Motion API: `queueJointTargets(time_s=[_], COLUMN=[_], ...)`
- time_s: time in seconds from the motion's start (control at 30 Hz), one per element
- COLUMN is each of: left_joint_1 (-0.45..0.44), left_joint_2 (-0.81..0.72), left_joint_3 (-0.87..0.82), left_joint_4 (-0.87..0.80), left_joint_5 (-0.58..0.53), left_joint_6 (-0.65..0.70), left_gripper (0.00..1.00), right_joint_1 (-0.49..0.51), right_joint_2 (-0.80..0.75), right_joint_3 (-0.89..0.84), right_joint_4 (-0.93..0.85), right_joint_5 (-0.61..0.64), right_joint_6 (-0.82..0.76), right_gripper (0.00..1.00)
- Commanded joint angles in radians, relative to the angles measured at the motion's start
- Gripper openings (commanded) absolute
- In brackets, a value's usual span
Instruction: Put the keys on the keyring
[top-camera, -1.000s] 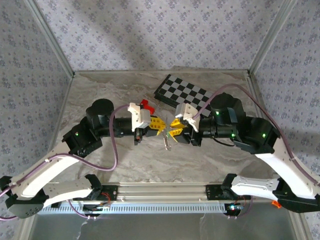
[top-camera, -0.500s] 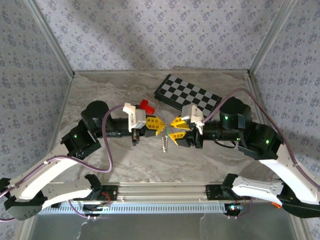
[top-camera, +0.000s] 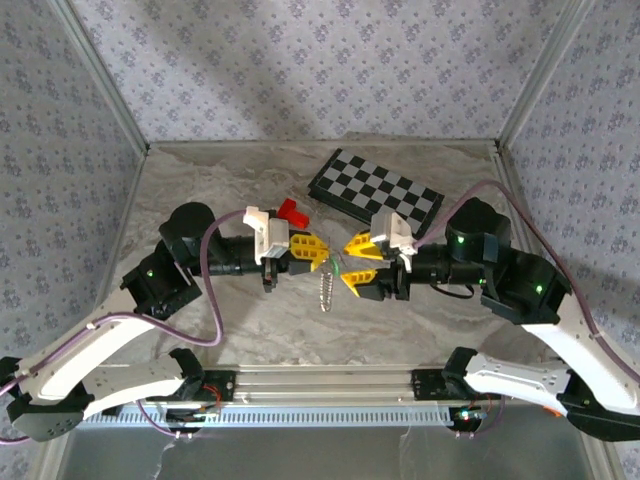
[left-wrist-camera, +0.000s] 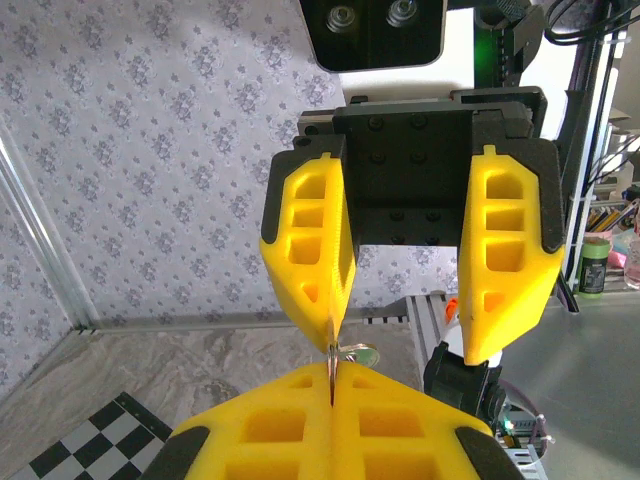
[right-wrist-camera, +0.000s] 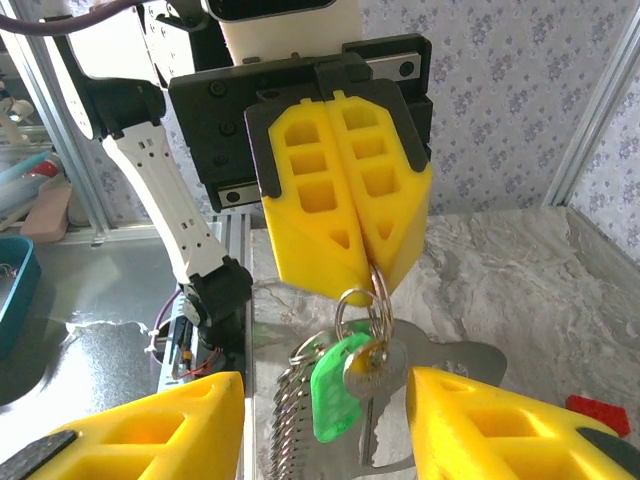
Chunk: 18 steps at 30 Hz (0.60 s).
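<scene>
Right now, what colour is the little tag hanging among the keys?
The tag is bright green, clearest in the right wrist view.

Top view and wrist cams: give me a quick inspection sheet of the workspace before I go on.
Surface: grey marbled table.
Job's things: keyring hangs above the table from the left gripper; green tag and a silver key dangle in the same bunch.
Clutter: chessboard and red block at the back.
Grippers: left gripper shut on the keyring; right gripper open, facing it.
Cables: a purple cable loops over each arm, away from the fingers.
Surroundings: patterned walls, metal frame posts.
</scene>
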Motion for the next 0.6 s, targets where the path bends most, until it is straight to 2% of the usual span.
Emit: queueJointTargets(time_s=[0.0,0.3,0.57], left_joint_1=[-0.002,-0.002,-0.002], left_joint_2=[-0.031,-0.034,-0.034], left_joint_3=[0.008,-0.001,0.001], left_joint_4=[0.043,0.057,0.054], left_joint_5=[0.026,0.042,0.046], left_joint_6=[-0.010,-0.019,-0.017], left_gripper=[0.00,0.00,0.00], right_joint_1=[-0.009,-0.017,-0.021], right_joint_2=[-0.019,-0.006,0.022], right_joint_3=[-0.019,-0.022,-0.025], right_joint_4=[0.034,0.113,0.136], right_joint_5=[-0.039,-0.047,-0.072], right_joint_6=[0.027,0.033,0.033], right_gripper=[0.48,0.49,0.38])
